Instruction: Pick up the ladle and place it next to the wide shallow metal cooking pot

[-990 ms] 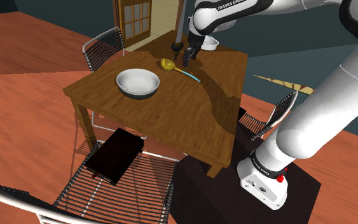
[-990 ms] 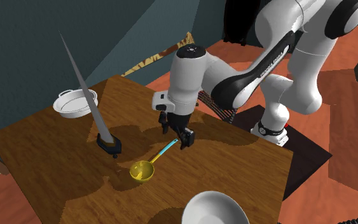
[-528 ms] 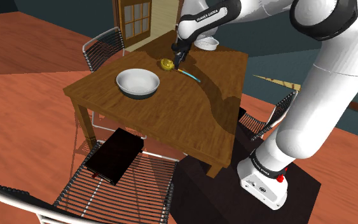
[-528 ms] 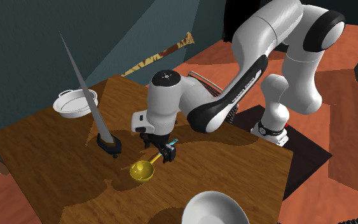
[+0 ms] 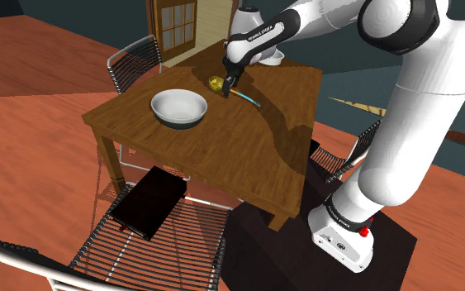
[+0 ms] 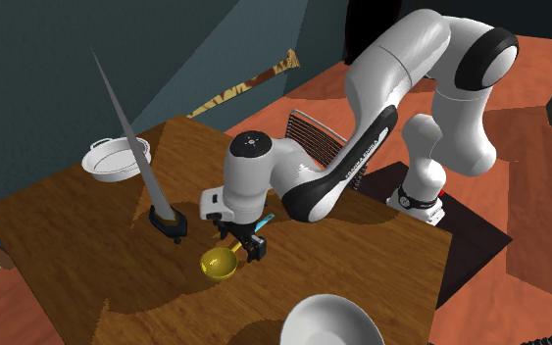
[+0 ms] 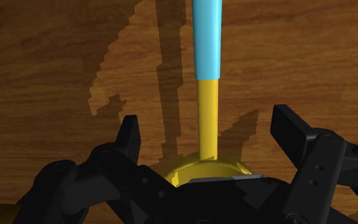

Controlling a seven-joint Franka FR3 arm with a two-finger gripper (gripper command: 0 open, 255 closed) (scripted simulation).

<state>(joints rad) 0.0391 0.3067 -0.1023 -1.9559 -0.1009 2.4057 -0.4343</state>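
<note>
table [image 5: 247, 140]: brown wood, shadow-patched | floor [image 5: 32, 124]: reddish boards around table | wire chair [image 5: 133, 62] at table's far side | second wire chair [image 5: 189, 240] at its near side | wall [image 6: 48, 59]: dark teal, behind table | paned wooden door [image 5: 177, 23] beyond table

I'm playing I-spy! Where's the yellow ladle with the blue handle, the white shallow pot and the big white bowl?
Yellow ladle with the blue handle [image 6: 219, 263], second exterior view, on its round cup.
White shallow pot [image 6: 107, 173], second exterior view, on its front wall.
Big white bowl [image 5: 178, 106], shoulder view, on its inside.
</note>
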